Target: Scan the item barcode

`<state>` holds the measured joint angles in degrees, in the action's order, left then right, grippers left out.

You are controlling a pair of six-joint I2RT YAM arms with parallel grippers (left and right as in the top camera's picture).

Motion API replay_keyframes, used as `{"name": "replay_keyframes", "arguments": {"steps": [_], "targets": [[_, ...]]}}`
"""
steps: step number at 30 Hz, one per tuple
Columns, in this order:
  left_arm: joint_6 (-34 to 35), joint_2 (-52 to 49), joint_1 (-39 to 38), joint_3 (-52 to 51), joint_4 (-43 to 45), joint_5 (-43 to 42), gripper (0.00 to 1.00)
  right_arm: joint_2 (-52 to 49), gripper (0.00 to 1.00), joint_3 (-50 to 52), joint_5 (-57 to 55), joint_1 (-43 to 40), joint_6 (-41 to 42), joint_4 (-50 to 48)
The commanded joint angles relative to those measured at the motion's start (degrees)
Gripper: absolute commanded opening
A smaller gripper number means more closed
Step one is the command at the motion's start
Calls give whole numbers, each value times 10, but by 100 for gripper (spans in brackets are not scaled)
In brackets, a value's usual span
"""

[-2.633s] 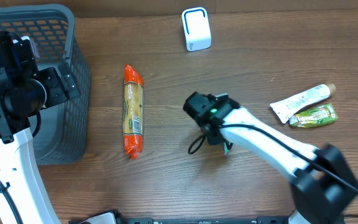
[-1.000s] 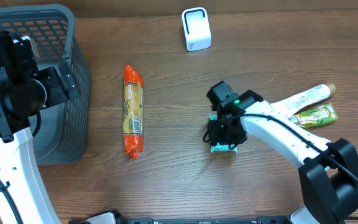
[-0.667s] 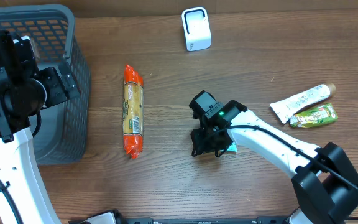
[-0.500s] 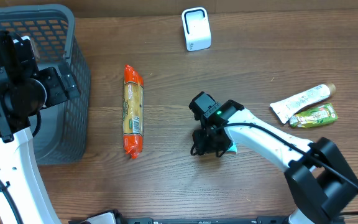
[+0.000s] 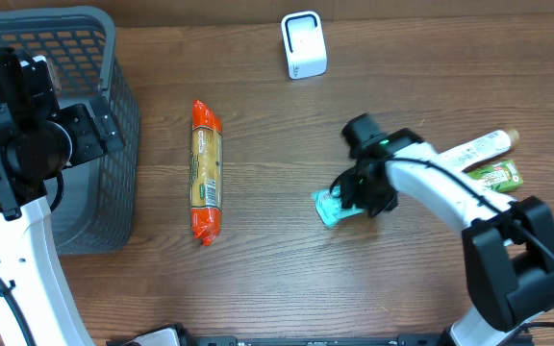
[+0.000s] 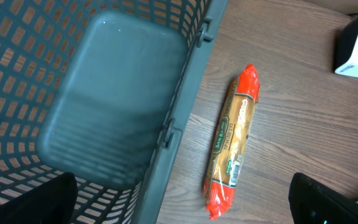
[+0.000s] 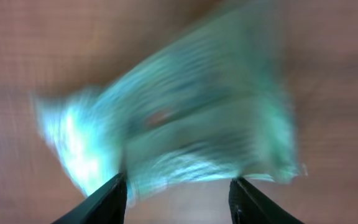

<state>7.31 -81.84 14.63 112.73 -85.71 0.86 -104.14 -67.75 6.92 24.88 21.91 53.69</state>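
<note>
From overhead you had one grey plastic mesh basket [image 5: 123,125] at the left edge and one long yellow packet with orange ends [image 5: 206,173] lying beside it. One white boxy scanner [image 5: 304,44] stood at the far side, and one white tube [image 5: 469,152] touched one green pouch [image 5: 489,179] on the right. The one teal foil packet [image 5: 328,207], your item, lay on the wooden table [image 5: 258,279], well apart from the scanner, its right end under the right gripper [image 5: 359,192]. In the left wrist view, the left gripper [image 6: 180,180] gaped wide above the basket rim, holding nothing. In the right wrist view, two fingers [image 7: 112,200] stood partly apart at the blurred packet's edge; you could not tell whether they pinched it.
</note>
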Motion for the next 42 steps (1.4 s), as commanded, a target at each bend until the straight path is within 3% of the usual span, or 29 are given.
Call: {"name": "replay_keyframes", "arguments": {"steps": [1, 8, 23, 34, 42], "targets": [[4, -4, 0, -2, 2, -4, 100, -2, 53, -1, -17, -38, -25, -47], [4, -4, 0, -1, 2, -4, 100, -2, 53, -1, 57, -71, -42, -147], [4, -5, 0, -2, 3, -4, 100, -2, 53, 8, 58, -59, -44, 28], [4, -5, 0, -2, 3, -4, 100, -1, 48, 54, 174, 36, -37, -11], [4, -5, 0, -2, 2, -4, 100, 1, 48, 38, 176, 61, -12, -25]]}}
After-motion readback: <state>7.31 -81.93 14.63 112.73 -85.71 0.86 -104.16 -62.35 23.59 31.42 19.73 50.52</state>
